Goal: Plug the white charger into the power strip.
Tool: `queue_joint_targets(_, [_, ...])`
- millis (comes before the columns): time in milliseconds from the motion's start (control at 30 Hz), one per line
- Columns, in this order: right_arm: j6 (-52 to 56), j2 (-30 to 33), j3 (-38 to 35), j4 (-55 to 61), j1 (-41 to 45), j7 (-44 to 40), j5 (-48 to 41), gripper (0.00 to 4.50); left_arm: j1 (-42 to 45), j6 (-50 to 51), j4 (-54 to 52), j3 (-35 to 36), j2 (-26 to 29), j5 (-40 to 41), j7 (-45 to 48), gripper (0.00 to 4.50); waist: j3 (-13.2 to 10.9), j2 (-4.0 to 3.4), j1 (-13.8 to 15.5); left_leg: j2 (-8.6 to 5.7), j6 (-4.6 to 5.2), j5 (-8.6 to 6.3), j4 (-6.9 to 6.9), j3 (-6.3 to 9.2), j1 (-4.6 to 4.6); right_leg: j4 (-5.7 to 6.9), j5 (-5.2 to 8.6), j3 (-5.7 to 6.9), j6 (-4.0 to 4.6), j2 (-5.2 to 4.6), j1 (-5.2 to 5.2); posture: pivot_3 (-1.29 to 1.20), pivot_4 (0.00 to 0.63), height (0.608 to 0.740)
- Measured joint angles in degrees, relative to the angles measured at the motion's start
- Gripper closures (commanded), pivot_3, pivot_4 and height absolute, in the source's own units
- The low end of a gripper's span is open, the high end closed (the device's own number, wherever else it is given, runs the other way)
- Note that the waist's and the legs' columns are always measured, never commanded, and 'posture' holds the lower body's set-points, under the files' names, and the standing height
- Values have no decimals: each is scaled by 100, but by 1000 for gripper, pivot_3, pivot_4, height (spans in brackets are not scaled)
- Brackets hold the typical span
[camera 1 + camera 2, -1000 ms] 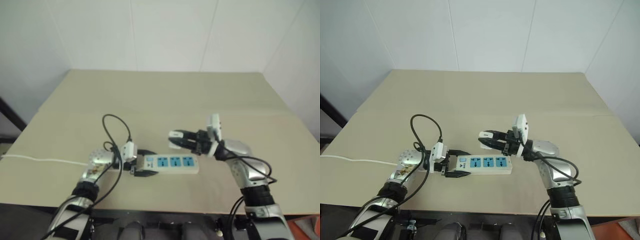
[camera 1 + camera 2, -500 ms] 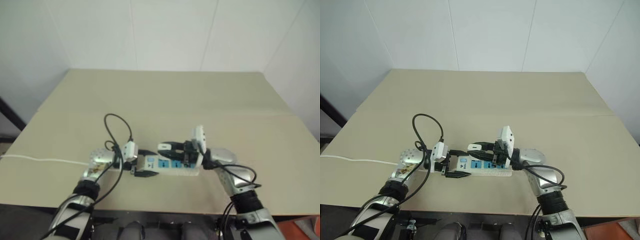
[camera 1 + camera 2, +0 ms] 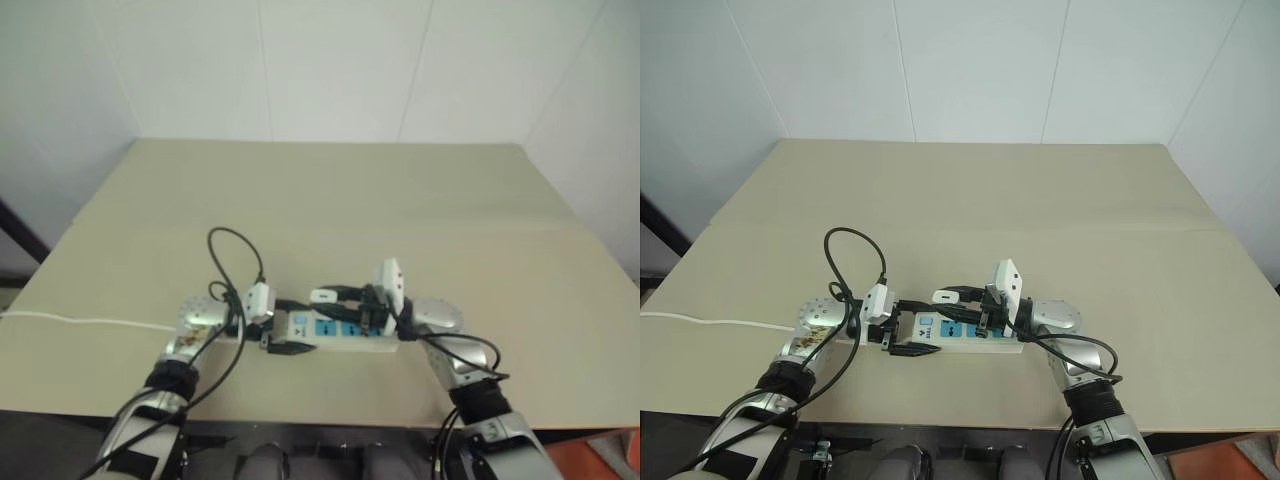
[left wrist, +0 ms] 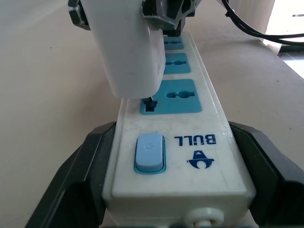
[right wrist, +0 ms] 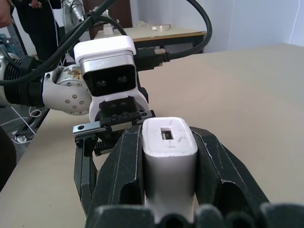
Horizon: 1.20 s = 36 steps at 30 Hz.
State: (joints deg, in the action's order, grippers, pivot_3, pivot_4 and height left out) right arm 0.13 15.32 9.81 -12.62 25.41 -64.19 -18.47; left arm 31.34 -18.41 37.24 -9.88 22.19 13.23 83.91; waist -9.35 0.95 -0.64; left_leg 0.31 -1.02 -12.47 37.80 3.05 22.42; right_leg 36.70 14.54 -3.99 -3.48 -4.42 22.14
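Your left hand (image 3: 908,328) straddles the switch end of the strip (image 3: 970,335), one black finger along each long side, pinning it flat on the worktop (image 3: 970,215); its cord runs off behind that hand. Just ahead of those fingers, the charger (image 4: 127,45) hangs over the first blue socket, the one next to the switch, with a dark prong tip at or just inside a slot; how deep it sits you cannot tell from here. Your right hand (image 3: 955,297) is clamped on the charger, fingers squeezing its two flat sides and pointing toward the left hand. You look to be in the insertion step, prongs meeting the socket. The next move probably needs a straight push down with the charger kept upright while the left hand braces the strip.
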Motion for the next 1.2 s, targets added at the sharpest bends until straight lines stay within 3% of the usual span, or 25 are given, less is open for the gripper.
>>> queue_joint_targets(633, [-561,287,214,-427,47,-376,100,3384,-9,6,-31,-63,-20,-22,2,1208,14,8,9,0,0,0,-2,-1,-6,-8,4,0,-6,-2,-9,0,150,740])
queue_joint_targets(1200, [-324,572,369,-572,101,-456,-38,3384,-26,95,-32,-238,-23,-40,-115,1208,128,23,47,2,3,-4,-14,3,-18,-53,6,5,-11,-1,-39,0,150,740])
